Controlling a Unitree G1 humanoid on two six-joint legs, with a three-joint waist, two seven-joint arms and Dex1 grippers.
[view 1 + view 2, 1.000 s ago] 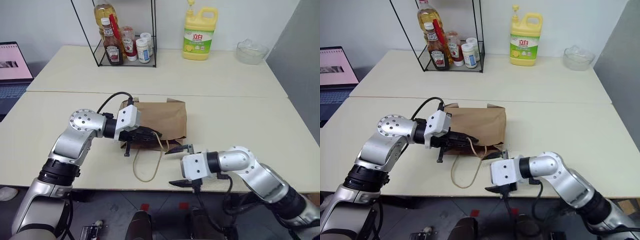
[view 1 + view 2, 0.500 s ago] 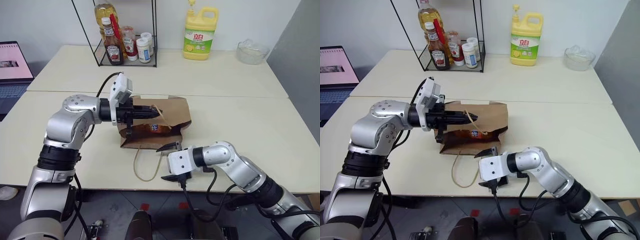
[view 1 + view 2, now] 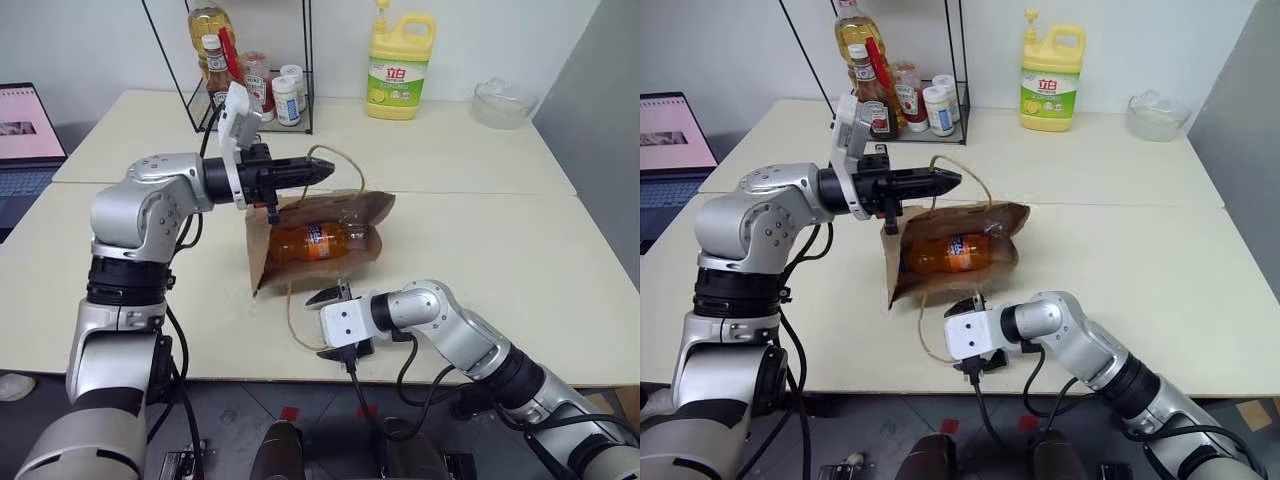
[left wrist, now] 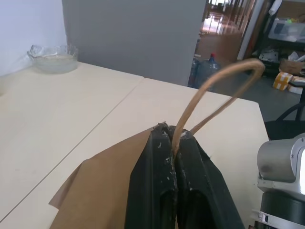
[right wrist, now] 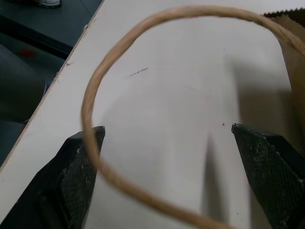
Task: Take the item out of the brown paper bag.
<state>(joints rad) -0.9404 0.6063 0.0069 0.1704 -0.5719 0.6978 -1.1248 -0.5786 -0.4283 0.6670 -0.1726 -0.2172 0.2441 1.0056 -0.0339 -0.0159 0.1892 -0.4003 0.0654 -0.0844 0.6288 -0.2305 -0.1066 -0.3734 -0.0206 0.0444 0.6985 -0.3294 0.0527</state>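
The brown paper bag (image 3: 352,208) lies on its side on the near table, its mouth held open toward me. Inside lies the item (image 3: 315,243), an orange bottle with a label. My left gripper (image 3: 320,172) is raised above the bag, pointing right, shut on the bag's upper handle (image 4: 224,78). That cord is pinched between its fingers (image 4: 157,181). The lower handle (image 3: 293,320) sticks out as a loop above the table. My right gripper (image 3: 313,326) stands open near the front edge, around that loop (image 5: 124,45) without touching it.
On the far table stand a wire rack with sauce bottles (image 3: 250,85), a yellow detergent bottle (image 3: 400,65) and a glass bowl (image 3: 503,102). A laptop (image 3: 28,130) sits at the far left. The table's front edge (image 3: 250,378) runs just below my right gripper.
My left gripper has risen with the handle, lifting the bag's upper side so the mouth gapes and the item shows. My right gripper has shifted left toward the lower loop.
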